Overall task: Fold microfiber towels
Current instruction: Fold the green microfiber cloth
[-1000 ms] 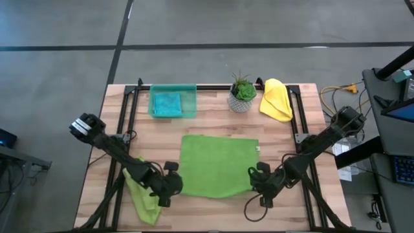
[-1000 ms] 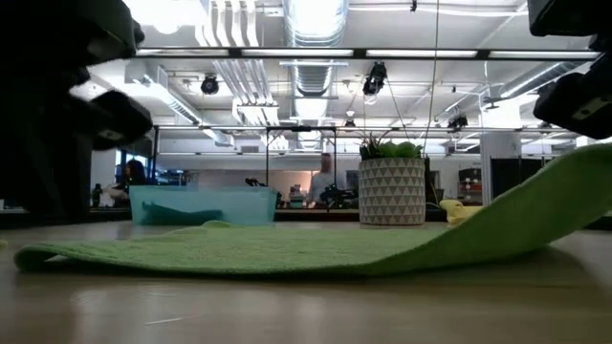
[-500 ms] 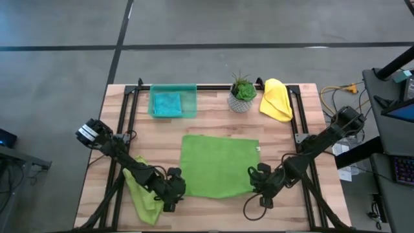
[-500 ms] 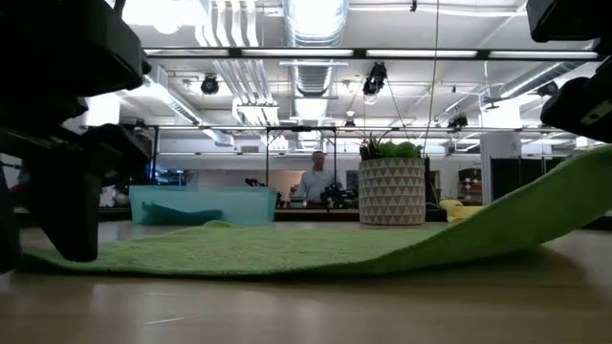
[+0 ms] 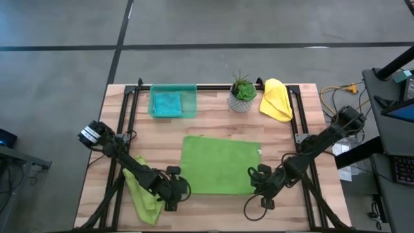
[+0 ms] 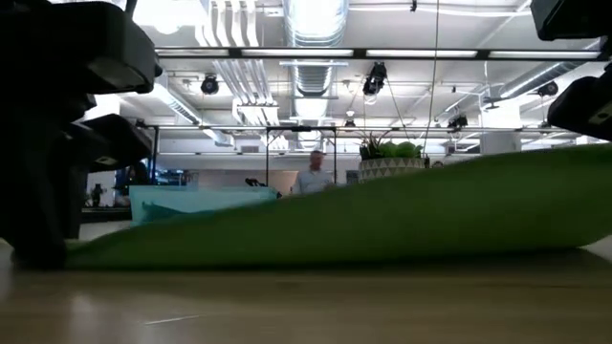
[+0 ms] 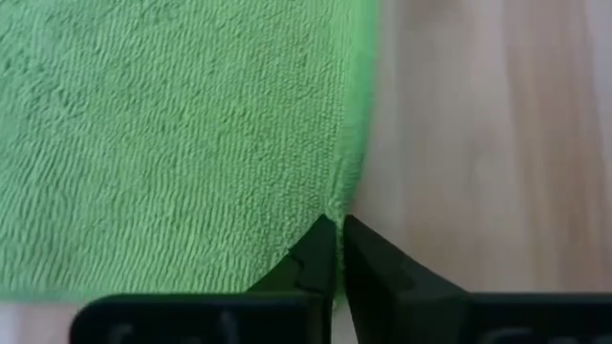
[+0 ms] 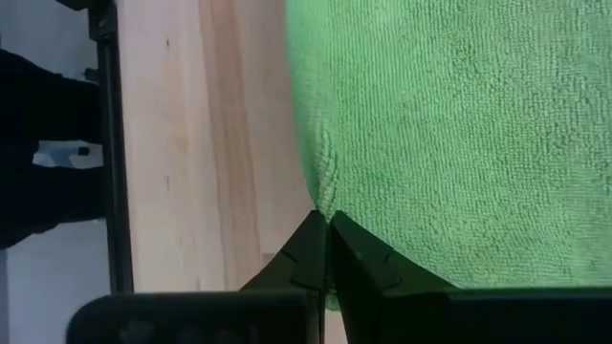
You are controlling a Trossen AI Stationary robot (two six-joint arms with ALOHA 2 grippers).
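left claw (image 5: 176, 192) now clamped on towel (image 5: 220, 165)

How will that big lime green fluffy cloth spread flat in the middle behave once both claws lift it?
The big lime green microfiber cloth will probably sag: its near edge already bows in the low view. It looks light, since the left claw and right claw each hold it by a tiny corner pinch. Its nubby pile likely resists slipping.

We see a pale wooden slatted table (image 5: 213, 123) carrying a spread lime-green microfiber towel (image 5: 218, 165) mid-front, a crumpled lime-green towel (image 5: 145, 197) front-left, and a see-through green tray (image 5: 173, 102), a potted plant (image 5: 242, 94) and a yellow towel (image 5: 277, 100) along the back edge.
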